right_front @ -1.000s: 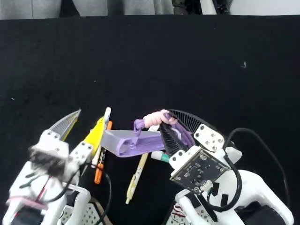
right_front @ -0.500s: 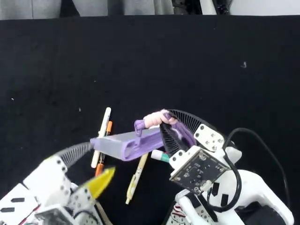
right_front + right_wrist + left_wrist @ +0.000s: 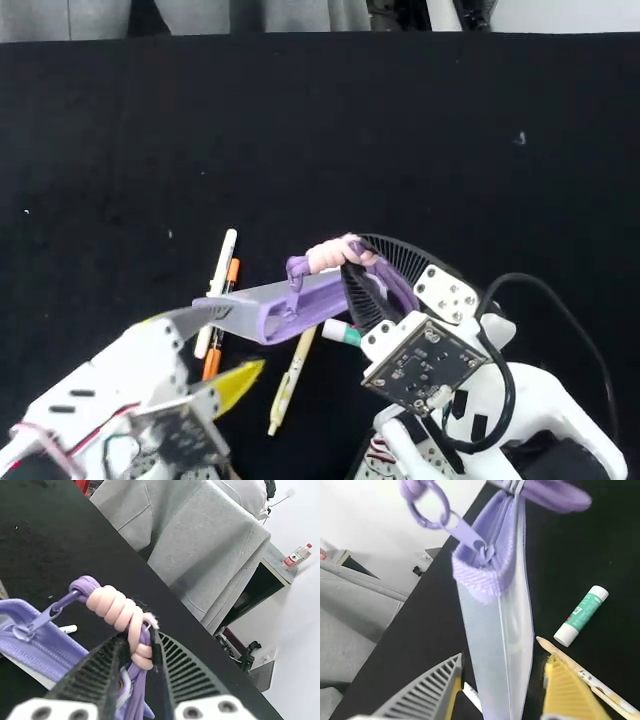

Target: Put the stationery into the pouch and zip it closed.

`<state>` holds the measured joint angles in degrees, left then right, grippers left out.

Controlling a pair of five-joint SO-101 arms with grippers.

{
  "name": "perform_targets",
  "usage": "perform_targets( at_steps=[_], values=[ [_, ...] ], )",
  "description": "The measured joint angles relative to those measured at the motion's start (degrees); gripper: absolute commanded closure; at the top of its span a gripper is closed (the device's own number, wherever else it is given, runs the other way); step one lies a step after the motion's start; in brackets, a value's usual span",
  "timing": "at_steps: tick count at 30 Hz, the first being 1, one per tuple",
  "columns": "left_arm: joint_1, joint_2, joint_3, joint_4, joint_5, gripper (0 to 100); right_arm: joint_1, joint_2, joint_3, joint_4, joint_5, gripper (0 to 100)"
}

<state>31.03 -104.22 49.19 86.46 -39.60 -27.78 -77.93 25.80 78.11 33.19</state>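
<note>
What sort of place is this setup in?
Probably an office or lab room with a robot test bench: a black cloth-covered table, grey fabric-covered furniture behind it, and a purple zip pouch as a practice prop.

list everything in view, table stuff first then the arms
pouch: one, purple, held over the pens
charm: one, pink, wrapped on the pouch's loop
white pen: one, on the table beside the orange pen
orange pen: one, partly under the pouch
cream pen: one, nearer the arms
glue stick: one, green and white, by the cream pen
table: one, black
left gripper: open, astride the pouch's end
right gripper: shut on the pouch's loop
</note>
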Motion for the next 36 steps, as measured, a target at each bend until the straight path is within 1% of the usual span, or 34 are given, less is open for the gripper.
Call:
perform_targets(
  at_steps=[4,8,15,17,20,21,22,23,25,28,31,34,36],
  values=[
    [0.0,0.1,5.2,-6.5,-0.1,73,0.0,0.0,0.0,0.0,0.0,98.5],
    [0.0,0.1,8.4,-10.1,-0.1,73,0.0,0.0,0.0,0.0,0.0,98.5],
    [0.0,0.1,18.5,-18.0,-0.1,74,0.0,0.0,0.0,0.0,0.0,98.5],
    [0.0,0.2,18.8,-19.0,0.6,81,0.0,0.0,0.0,0.0,0.0,98.5],
    [0.1,0.2,18.7,-19.3,4.0,97,0.0,0.0,0.0,0.0,0.0,98.5],
    [0.2,0.3,18.5,-19.3,5.1,97,0.0,0.0,0.0,0.0,0.0,98.5],
    [0.4,0.6,17.9,-19.3,5.8,95,0.0,0.0,0.0,0.0,0.0,98.5],
    [0.4,0.8,17.3,-19.3,6.5,94,0.0,0.0,0.0,0.0,0.0,98.5],
    [0.0,0.2,16.4,-19.3,7.1,98,0.0,0.0,0.0,0.0,0.0,98.5],
    [0.4,0.0,15.7,-19.3,7.7,97,0.0,0.0,0.0,0.0,0.0,98.5],
    [0.3,0.1,15.6,-19.3,11.3,97,0.0,0.0,0.0,0.0,0.8,98.6],
    [0.1,0.4,14.5,-19.3,14.2,97,1.8,0.0,1.0,-0.5,2.6,98.6],
    [0.1,0.1,13.3,-19.2,14.9,97,4.7,0.0,3.4,-3.0,3.1,98.6]
  ],
)
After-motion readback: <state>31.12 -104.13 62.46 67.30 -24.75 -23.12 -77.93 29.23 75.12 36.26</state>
